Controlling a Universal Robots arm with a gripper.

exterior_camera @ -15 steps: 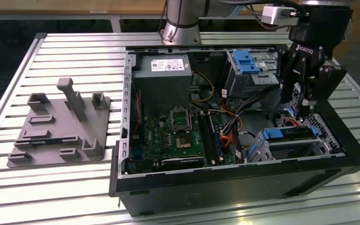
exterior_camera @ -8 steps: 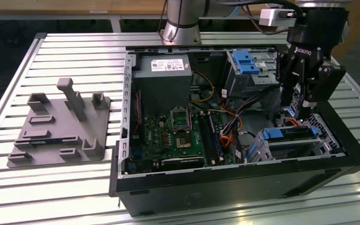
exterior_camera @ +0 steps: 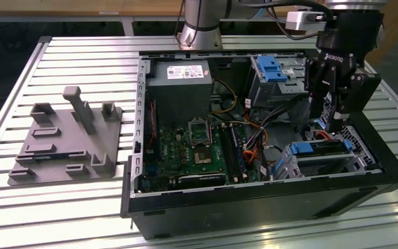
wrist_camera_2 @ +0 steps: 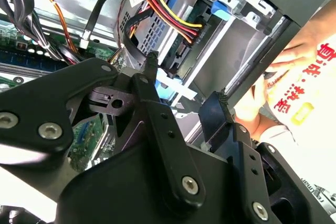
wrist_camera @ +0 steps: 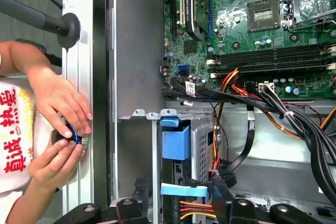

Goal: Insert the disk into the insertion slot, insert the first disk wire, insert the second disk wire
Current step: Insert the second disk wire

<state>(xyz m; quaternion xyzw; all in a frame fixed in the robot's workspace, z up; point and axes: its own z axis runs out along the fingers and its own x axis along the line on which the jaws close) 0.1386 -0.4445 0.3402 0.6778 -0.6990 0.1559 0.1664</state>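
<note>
I judged the disk [exterior_camera: 322, 148] already seated in the insertion slot [exterior_camera: 323, 165], w/ one red-yellow wire [wrist_camera_2: 169, 15] apparently plugged, and my claw [wrist_camera: 180, 182] hung unclenched astride a pale-blue connector [wrist_camera: 176, 189], so approx. one wire was left.

Exterior view. A slatted metal worktop [exterior_camera: 68, 218] carries an open black computer case [exterior_camera: 254, 207] toward the exterior view's right edge and a grey moulded fixture [exterior_camera: 60, 145] near its left edge, close beside the case. The arm's column [exterior_camera: 200, 26] rises at the worktop's far edge. Inside the case lie a green motherboard [exterior_camera: 192, 150], a grey power supply [exterior_camera: 182, 88] and a tall grey bay [exterior_camera: 275, 78] with a blue latch. The black hand [exterior_camera: 330, 124] hangs down into the case, just above the disk [exterior_camera: 321, 148], which sits in the insertion slot [exterior_camera: 361, 150] at the case's near right corner.
</note>
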